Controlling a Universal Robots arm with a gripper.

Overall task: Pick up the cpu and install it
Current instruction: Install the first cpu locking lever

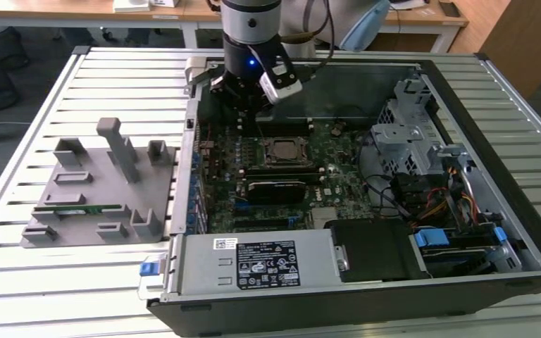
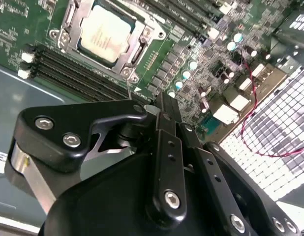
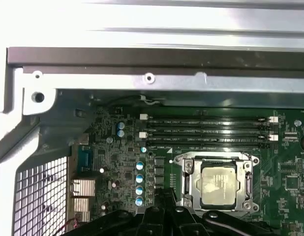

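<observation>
I see the small square cpu with its silvery-white metal top [image 2: 104, 33] already seated in the black-framed metal socket [image 3: 218, 183] on the green motherboard [image 1: 294, 165], in both wrist views. My black fingers [image 2: 167, 120] sit pressed together with nothing between them, held above the board and apart from the chip. In the second wrist view the cpu lies at about eleven o'clock from the fingertips. In the exterior view the arm hangs over the open black computer case [image 1: 496, 151] on the slatted metal table [image 1: 82, 282], with a grey plastic parts holder [image 1: 101, 190] at nine o'clock of the case.
</observation>
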